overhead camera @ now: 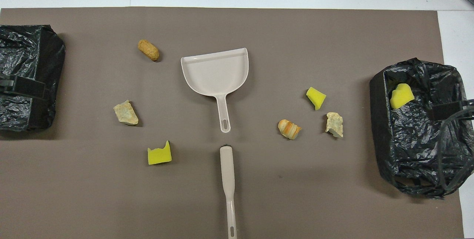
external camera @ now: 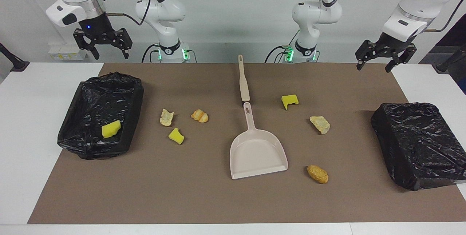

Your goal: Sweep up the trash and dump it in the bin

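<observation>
Barely started. 1 yellow sponge chunk (external camera: 111, 128) already sits in the open bin (external camera: 72, 133) at the right arm's end. 6 trash pieces still loose on the bench (external camera: 204, 198): 3 (external camera: 176, 135) between that bin and the dustpan (external camera: 256, 153), 3 (external camera: 320, 124) toward the left arm's end, near the closed black bin (external camera: 418, 144). Dustpan and brush (external camera: 243, 80) lie untouched mid-bench, brush nearer the robots. Left pincer (external camera: 384, 60) and right pincer (external camera: 102, 47) both hang spread and empty, up by the bases. All sweeping and dumping left.
</observation>
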Available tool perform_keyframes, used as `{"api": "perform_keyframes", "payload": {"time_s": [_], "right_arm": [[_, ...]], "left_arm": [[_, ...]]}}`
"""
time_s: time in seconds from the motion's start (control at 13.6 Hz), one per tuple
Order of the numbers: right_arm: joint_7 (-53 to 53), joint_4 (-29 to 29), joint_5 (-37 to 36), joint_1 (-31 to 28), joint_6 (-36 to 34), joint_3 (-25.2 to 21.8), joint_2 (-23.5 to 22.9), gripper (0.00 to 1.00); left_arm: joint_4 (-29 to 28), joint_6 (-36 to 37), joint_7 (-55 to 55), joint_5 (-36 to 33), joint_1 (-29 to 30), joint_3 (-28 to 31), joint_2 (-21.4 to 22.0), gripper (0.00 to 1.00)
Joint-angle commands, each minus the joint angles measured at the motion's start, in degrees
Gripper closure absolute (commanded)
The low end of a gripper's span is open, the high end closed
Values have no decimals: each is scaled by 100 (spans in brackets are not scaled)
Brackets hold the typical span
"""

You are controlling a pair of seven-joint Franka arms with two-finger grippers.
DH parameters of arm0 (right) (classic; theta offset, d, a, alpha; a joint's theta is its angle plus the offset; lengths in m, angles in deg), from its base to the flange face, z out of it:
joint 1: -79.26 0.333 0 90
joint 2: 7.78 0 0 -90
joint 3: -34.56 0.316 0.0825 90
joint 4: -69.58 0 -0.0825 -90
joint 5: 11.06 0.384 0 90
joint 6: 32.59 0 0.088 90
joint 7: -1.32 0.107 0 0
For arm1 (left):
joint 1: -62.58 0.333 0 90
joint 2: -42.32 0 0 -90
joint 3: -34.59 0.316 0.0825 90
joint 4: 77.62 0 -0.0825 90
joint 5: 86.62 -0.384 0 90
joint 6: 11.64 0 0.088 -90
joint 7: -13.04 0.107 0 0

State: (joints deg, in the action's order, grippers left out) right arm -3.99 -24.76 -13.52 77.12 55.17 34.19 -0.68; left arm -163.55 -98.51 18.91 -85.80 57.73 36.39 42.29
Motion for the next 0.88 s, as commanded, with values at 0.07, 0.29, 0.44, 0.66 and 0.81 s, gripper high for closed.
{"api": "perform_keyframes", "payload": {"time_s": [0.07,0.29,0.44,0.66,0.81], "right_arm": [[-154,-6,115,-41,-66,11,47,0],[-154,-6,115,-41,-66,11,47,0],[-163,-6,115,-50,-66,11,47,0],[-154,-6,115,-41,-66,11,47,0],[-154,-6,115,-50,-66,11,47,0]], "left_arm": [[-134,-128,46,-73,29,-39,73,0],[-116,-294,10,-73,11,-39,56,0],[-108,-339,2,-73,-7,-39,47,0],[-125,-331,-25,-73,-7,-57,64,0],[-143,-304,-16,-73,-15,-92,73,0]]}}
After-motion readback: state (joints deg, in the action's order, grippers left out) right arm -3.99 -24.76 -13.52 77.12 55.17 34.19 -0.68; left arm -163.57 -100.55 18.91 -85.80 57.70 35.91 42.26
